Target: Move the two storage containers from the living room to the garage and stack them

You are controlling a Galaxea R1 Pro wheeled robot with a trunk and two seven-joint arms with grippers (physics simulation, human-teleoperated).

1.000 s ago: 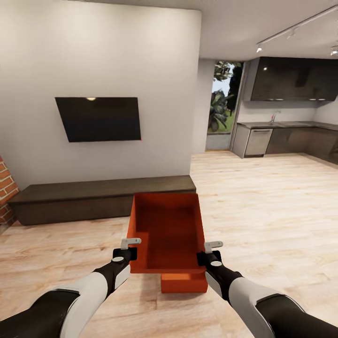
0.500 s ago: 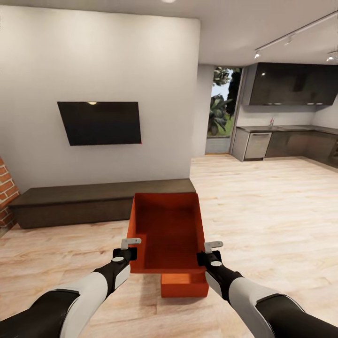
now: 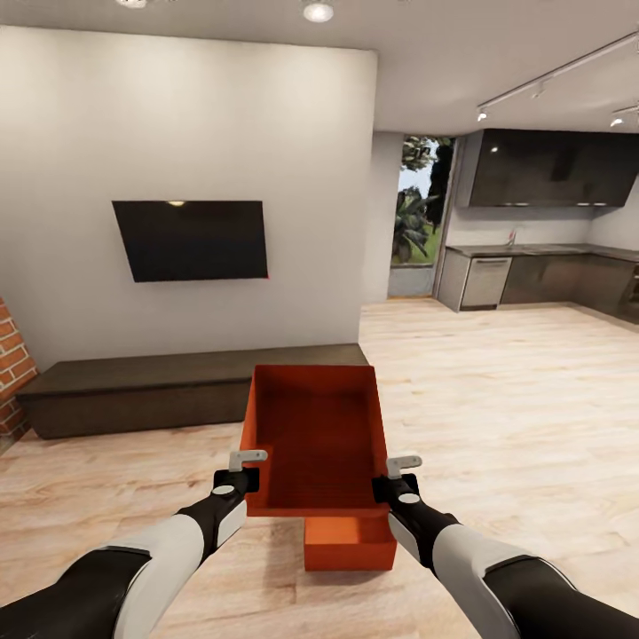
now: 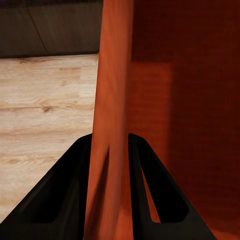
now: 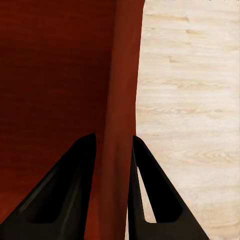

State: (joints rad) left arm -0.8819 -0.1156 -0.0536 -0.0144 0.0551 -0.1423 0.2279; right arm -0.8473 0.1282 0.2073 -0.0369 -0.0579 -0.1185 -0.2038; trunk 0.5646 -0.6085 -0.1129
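With my left tool (image 3: 248, 469) and right tool (image 3: 391, 472) each clamped on a side wall of the orange-red open-top plastic bin (image 3: 312, 435), I straighten my torso slowly, tilting it up with me above the second orange-red bin (image 3: 349, 543) on the floor

Pale wood-plank floor (image 3: 497, 417) under second orange-red container (image 3: 349, 543), low dark cabinet (image 3: 133, 390).

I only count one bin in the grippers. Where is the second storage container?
In the head view the second storage container sits on the wood-plank floor, below the near end of the held container, between the left gripper and right gripper.
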